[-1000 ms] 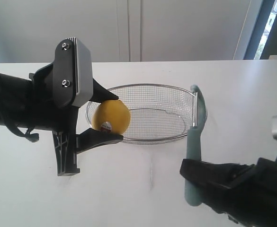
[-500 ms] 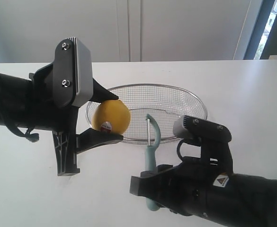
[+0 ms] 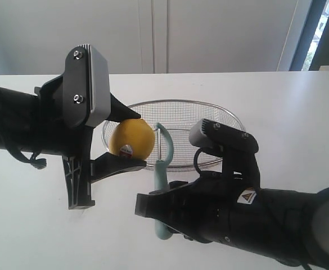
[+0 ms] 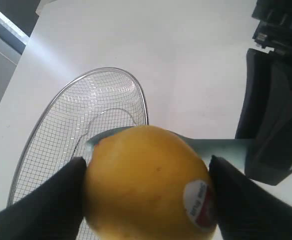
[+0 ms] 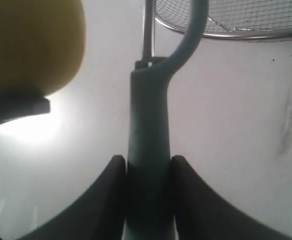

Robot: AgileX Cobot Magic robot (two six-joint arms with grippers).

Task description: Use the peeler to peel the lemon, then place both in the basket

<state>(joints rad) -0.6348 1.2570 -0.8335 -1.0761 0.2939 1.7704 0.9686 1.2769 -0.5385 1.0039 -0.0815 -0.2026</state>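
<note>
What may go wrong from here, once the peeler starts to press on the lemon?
1. The left end effector pinches the lemon only at two small spots, above and below; a sideways push might roll it or knock it out.
2. The right end effector grips the peeler low on the handle, far from its head, so pressure may tilt it.

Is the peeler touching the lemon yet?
Apart. In the right wrist view, bare white table shows between the lemon and the peeler, so there is a clear gap between them.
</note>
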